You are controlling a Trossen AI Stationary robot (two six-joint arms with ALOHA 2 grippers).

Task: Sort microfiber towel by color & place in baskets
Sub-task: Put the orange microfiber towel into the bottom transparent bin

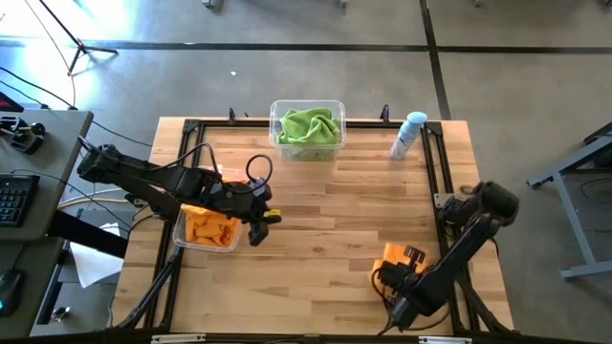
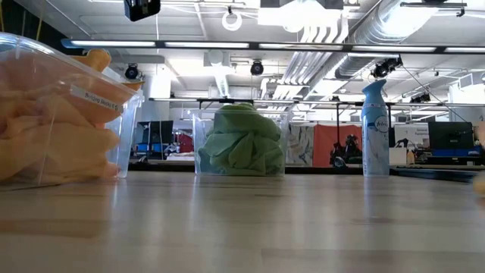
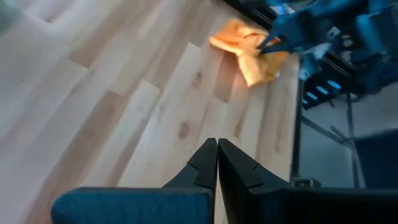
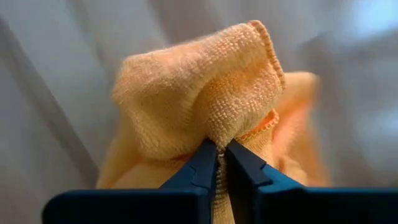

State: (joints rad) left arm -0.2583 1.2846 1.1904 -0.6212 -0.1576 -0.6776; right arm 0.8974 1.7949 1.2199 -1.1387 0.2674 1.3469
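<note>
Left gripper (image 1: 258,227) hangs just beside the orange basket (image 1: 182,236) on its inner side, fingers pressed together on nothing per the left wrist view. That basket already holds several orange cloths (image 1: 208,226). I take this arm as waiting.

Green basket (image 1: 306,107), at the far edge of the counter (image 1: 325,215) from the orange basket, is heaped with green cloths (image 1: 308,125). Spray bottle (image 1: 408,134) stands further right along the same edge, untouched.

Right gripper (image 4: 219,163) sits low at the near right corner, well apart from the orange basket, pinched shut on a fold of the last orange towel (image 4: 205,102), which lies on the counter there.

Handling judgement: the towel looks light, limp and nappy, no stiffness. It should drape and trail when lifted, so a pinch on a raised fold near the middle, as now, seems right. The nap should resist slipping. Nothing fragile. Risk: a hanging corner snagging the orange basket rim
</note>
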